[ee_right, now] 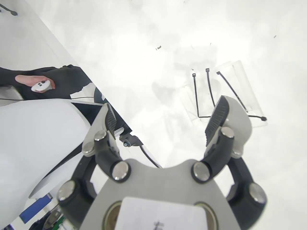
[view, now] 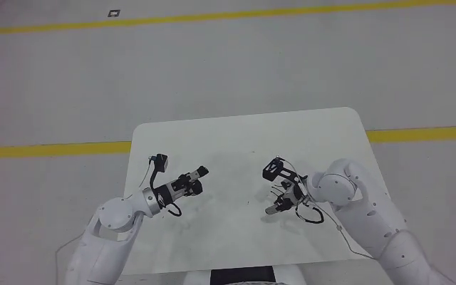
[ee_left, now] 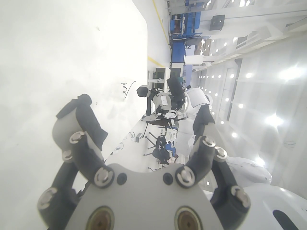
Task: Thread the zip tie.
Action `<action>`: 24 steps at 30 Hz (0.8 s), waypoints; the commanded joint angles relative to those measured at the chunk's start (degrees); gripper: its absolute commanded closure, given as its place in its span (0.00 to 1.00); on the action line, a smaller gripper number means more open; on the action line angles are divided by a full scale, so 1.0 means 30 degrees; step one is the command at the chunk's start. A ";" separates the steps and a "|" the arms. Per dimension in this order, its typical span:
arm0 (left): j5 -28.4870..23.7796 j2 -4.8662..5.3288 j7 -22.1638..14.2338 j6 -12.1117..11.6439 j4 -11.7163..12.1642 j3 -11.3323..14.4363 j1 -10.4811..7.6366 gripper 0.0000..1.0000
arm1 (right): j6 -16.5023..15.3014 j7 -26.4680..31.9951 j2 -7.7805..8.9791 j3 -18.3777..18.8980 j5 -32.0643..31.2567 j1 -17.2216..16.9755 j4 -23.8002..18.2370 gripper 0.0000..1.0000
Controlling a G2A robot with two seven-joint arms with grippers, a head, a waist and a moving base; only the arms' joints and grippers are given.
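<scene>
Zip ties (ee_right: 210,87) are laid side by side on a clear sheet (ee_right: 239,72) between the worktop's (view: 214,142) middle and right edge. Right gripper (ee_right: 165,113) and left gripper (ee_left: 141,120) are held spread, empty. 2 crowded ties could be pinched together.

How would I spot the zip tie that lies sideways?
On the white table, look at the clear plastic sheet just beyond the right gripper. Black zip ties lie on it: three point away from the gripper, but the sideways zip tie lies across their tail ends.
</scene>
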 commanded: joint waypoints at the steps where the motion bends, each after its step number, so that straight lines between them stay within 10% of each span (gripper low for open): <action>1: 0.0000 0.0000 -0.0001 -0.0005 0.0001 0.0000 0.0000 0.00 | -0.0004 -0.0026 0.0002 0.0020 -0.0019 -0.0022 -0.0016 0.00; 24: 0.0000 0.0000 -0.0001 -0.0005 0.0001 0.0000 0.0000 0.00 | 0.0646 -0.1283 0.0094 -0.0653 -0.1994 -0.0042 -0.0066 0.00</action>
